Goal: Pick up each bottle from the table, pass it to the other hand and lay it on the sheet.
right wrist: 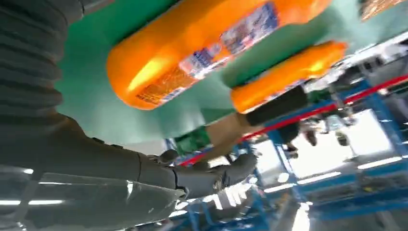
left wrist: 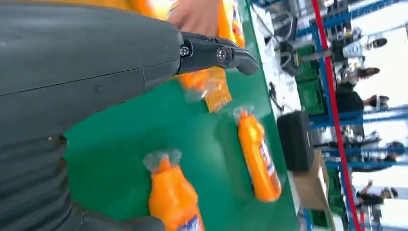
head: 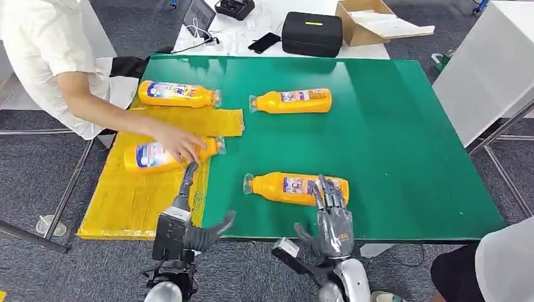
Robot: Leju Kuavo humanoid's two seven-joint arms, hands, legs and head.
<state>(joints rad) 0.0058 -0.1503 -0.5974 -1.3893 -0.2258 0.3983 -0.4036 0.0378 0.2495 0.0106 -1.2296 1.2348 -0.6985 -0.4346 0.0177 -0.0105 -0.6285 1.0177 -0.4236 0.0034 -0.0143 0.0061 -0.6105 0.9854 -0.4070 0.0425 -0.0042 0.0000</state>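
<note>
Four orange bottles on the table, all lying on their sides. Nearest to me, the front bottle [head: 296, 188] lies on the green mat [head: 403, 151], cap to the left. My right hand [head: 332, 217] sits at its right end, fingers spread and reaching over the bottle's body; I cannot tell if they touch it, and nothing is gripped. The right wrist view has that bottle [right wrist: 202, 53] large and close, beyond the thumb [right wrist: 211, 175], not enclosed.

Far side of the mat: a second bottle [head: 291, 100], also on bare green, cap left. Well apart from the front one.

Left: the yellow sheet [head: 126, 201]. One bottle [head: 160, 155] lies on it, with a person's hand [head: 179, 141] resting on it. Another bottle [head: 178, 94] lies at the sheet's far edge, partly on yellow by the look of it.

My left hand [head: 189, 226] hangs at the near table edge by the sheet's corner, fingers apart, one pointing toward the person's hand, holding nothing.

Judgement: two bottles delivered or nearly so, two left on the mat. The step in hand is picking up the front bottle with the right hand; the pass to the left hand and laying down come after. The far bottle follows.
</note>
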